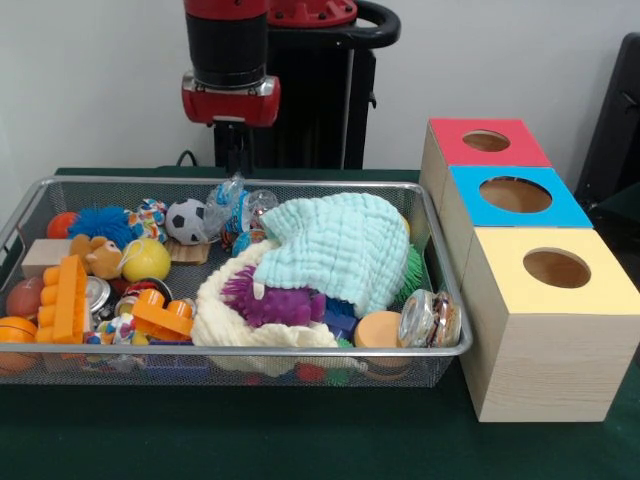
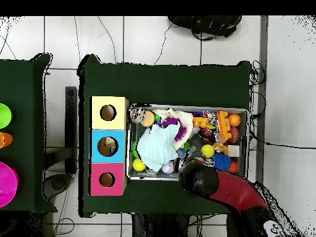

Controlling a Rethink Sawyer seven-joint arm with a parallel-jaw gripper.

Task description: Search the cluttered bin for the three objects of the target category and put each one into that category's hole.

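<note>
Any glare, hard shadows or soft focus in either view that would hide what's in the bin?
Front view: even, soft light; only a small glint on the glass jar at the bin rim, and the boxes' holes are shadowed inside. Overhead view: the arm covers the bin's edge nearest the base, and small toys blur together. No hard shadows in either view.
</note>
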